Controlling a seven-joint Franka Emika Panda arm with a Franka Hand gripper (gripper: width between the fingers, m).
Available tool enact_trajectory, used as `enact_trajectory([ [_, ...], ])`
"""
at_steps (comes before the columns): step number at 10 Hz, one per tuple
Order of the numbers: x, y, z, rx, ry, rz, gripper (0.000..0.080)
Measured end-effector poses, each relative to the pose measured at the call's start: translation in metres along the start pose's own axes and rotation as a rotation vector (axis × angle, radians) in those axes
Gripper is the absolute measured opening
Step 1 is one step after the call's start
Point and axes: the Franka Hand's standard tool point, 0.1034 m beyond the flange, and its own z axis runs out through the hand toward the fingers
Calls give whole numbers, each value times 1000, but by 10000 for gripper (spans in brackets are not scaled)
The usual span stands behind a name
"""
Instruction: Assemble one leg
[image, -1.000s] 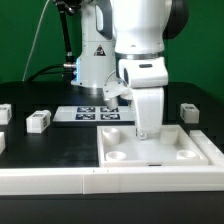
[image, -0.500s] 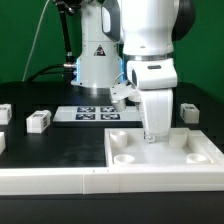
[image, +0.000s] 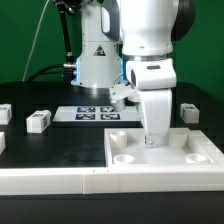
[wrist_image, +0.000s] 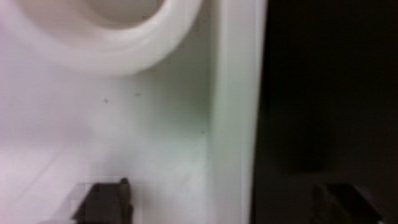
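The large white square plate (image: 190, 152) with round corner sockets lies at the front of the exterior view's right. My gripper (image: 152, 140) points straight down at its far rim. In the wrist view the gripper (wrist_image: 226, 205) is open, with one dark fingertip (wrist_image: 107, 203) over the plate's inside (wrist_image: 143, 120) and the other over the black table, neither touching the rim. One socket (wrist_image: 98, 30) shows close by. Small white tagged legs lie loose: one (image: 38, 121) at the left, one (image: 188, 111) at the right, and one (image: 3, 114) at the left edge.
The marker board (image: 98, 112) lies behind the plate near the robot base. A long white rail (image: 50, 181) runs along the front of the table, against the plate's near side. A partly cut-off white part (image: 2, 143) lies at the left edge.
Between one second and half a second ago the gripper and the plate both shifted toward the exterior view's right. Since then the gripper's fingers have opened.
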Motion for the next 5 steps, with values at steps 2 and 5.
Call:
enact_trajectory([
  [2,0,0,0,0,0,0,632],
  [5,-1,0,0,0,0,1,647],
])
